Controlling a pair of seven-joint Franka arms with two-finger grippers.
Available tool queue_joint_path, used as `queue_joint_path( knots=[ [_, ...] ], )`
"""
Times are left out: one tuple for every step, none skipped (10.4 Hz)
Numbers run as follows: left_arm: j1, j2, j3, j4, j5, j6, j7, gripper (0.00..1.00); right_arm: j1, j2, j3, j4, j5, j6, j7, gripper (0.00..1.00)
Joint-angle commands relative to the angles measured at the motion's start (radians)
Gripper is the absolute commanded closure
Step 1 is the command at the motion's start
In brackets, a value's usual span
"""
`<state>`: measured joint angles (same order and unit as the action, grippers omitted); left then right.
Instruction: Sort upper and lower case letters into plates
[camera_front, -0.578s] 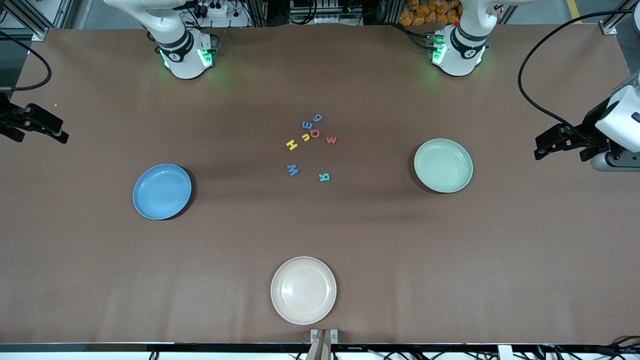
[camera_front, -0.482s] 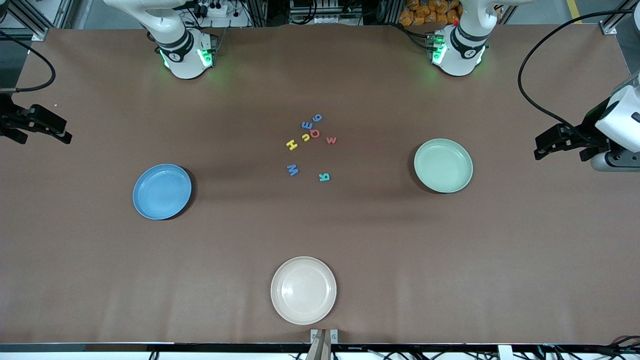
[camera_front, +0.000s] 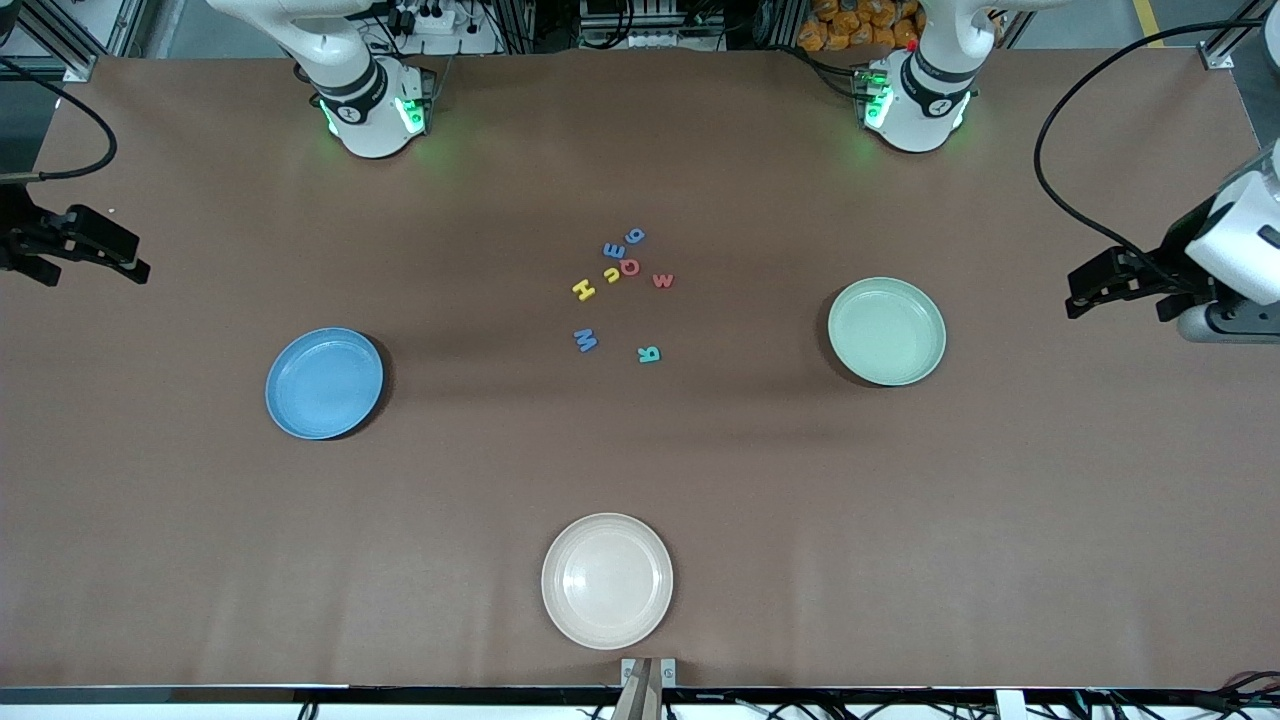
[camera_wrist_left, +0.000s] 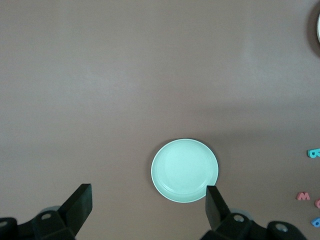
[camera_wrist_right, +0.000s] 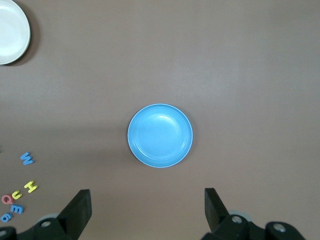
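Observation:
Several small letters (camera_front: 620, 280) in red, yellow, blue and teal lie scattered at the table's middle; a blue one (camera_front: 586, 341) and a teal one (camera_front: 649, 353) lie nearest the front camera. The blue plate (camera_front: 324, 383) sits toward the right arm's end, the mint green plate (camera_front: 886, 331) toward the left arm's end, both bare. My right gripper (camera_front: 95, 272) hangs open, high over the table's edge at its end. The right wrist view shows the blue plate (camera_wrist_right: 160, 135) and some letters (camera_wrist_right: 17, 195). My left gripper (camera_front: 1120, 303) hangs open over its end, with the mint plate (camera_wrist_left: 184, 170) in its wrist view.
A cream-white plate (camera_front: 607, 580) sits near the table's front edge, nearer the front camera than the letters. Black cables trail from both wrists at the table's ends. The arms' bases (camera_front: 370, 110) stand along the table's back edge.
The right gripper has drifted a little toward the table's middle. The left gripper has shifted very slightly. Letters and plates have not moved.

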<state>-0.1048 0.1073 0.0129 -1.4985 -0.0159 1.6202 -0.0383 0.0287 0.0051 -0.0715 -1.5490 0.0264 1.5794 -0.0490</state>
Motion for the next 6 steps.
queue_joint_path(
  knots=[
    [-0.019, 0.002, -0.054, -0.012, 0.010, -0.048, -0.026, 0.00, -0.003, 0.009, 0.018, 0.018, 0.021, -0.019, -0.003, 0.00],
    [-0.035, 0.017, -0.066, -0.011, 0.008, -0.055, -0.060, 0.00, -0.004, 0.009, 0.028, 0.018, 0.020, -0.019, 0.003, 0.00],
    [-0.059, 0.031, -0.095, -0.012, 0.002, -0.056, -0.095, 0.00, -0.004, 0.009, 0.030, 0.018, 0.020, -0.019, 0.005, 0.00],
    [-0.081, 0.041, -0.131, -0.016, 0.001, -0.057, -0.141, 0.00, -0.004, 0.009, 0.030, 0.018, 0.020, -0.019, 0.003, 0.00],
    [-0.101, 0.055, -0.161, -0.022, -0.007, -0.057, -0.223, 0.00, -0.006, 0.009, 0.032, 0.021, 0.018, -0.019, 0.003, 0.00],
    [-0.123, 0.084, -0.191, -0.020, -0.007, -0.054, -0.306, 0.00, -0.007, 0.007, 0.032, 0.020, 0.018, -0.021, 0.000, 0.00]
  ],
)
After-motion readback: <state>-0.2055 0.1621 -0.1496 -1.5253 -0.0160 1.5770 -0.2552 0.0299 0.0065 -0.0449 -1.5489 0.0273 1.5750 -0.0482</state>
